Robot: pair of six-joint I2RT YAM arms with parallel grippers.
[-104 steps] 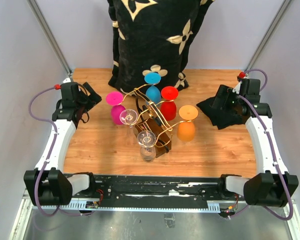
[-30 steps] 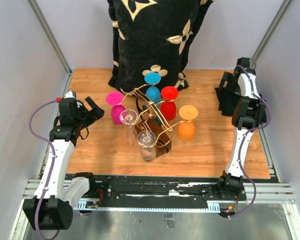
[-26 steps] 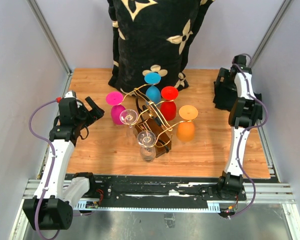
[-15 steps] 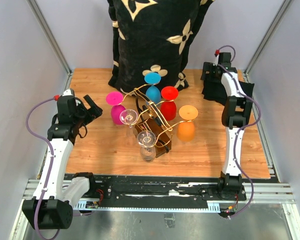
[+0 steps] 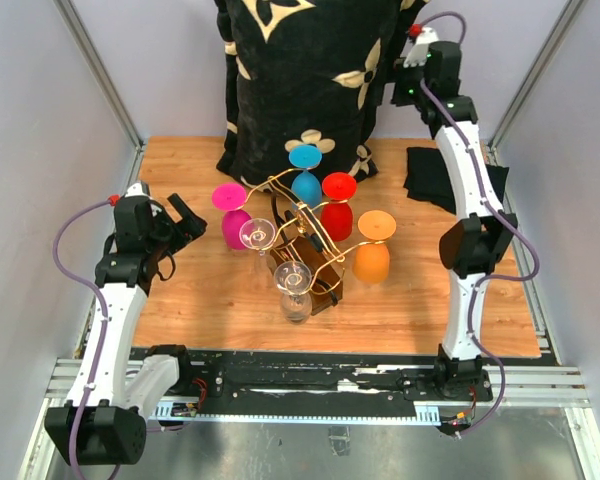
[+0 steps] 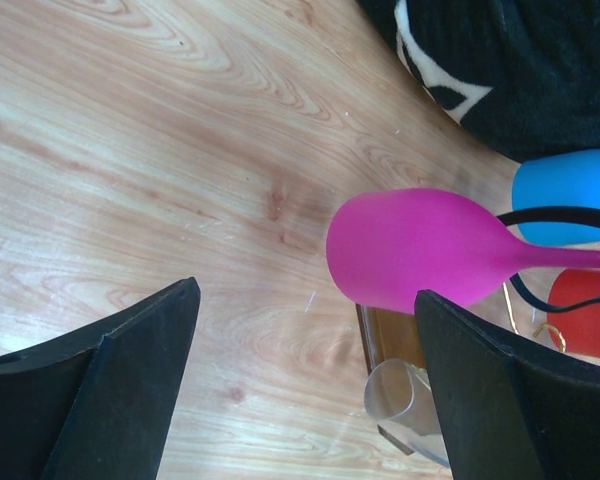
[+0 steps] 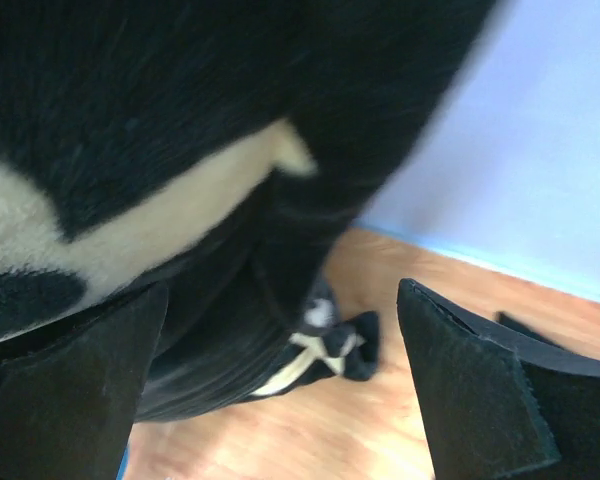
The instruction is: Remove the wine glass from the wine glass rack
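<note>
Left wrist view: the left jaws stand wide apart and grip nothing, their 2 black fingers (image 6: 110, 390) framing bare bench (image 6: 130, 150). Just ahead of the gap hangs the pink wine glass (image 6: 420, 248), bowl towards the jaws, apart from both fingers. Right behind it are a clear wine glass (image 6: 405, 395) and the dark wooden base of the wine glass rack (image 6: 388, 335). Beyond those come the blue wine glass (image 6: 565, 195) and the red wine glass (image 6: 580, 300), and farthest off lies the black flowered cloth (image 6: 500, 70).

Right wrist view: the right jaws are spread just as wide and are empty. The same cloth (image 7: 130, 150) hangs close in front of their fingers (image 7: 490, 400), blurred.

Top external view: the rack (image 5: 305, 240) stands mid-bench with 6 glasses hung upside down on its gold arms. It is near the left jaws and well apart from the right jaws, which are raised at the back. The orange wine glass (image 5: 374, 245) is on the side away from the left jaws.
</note>
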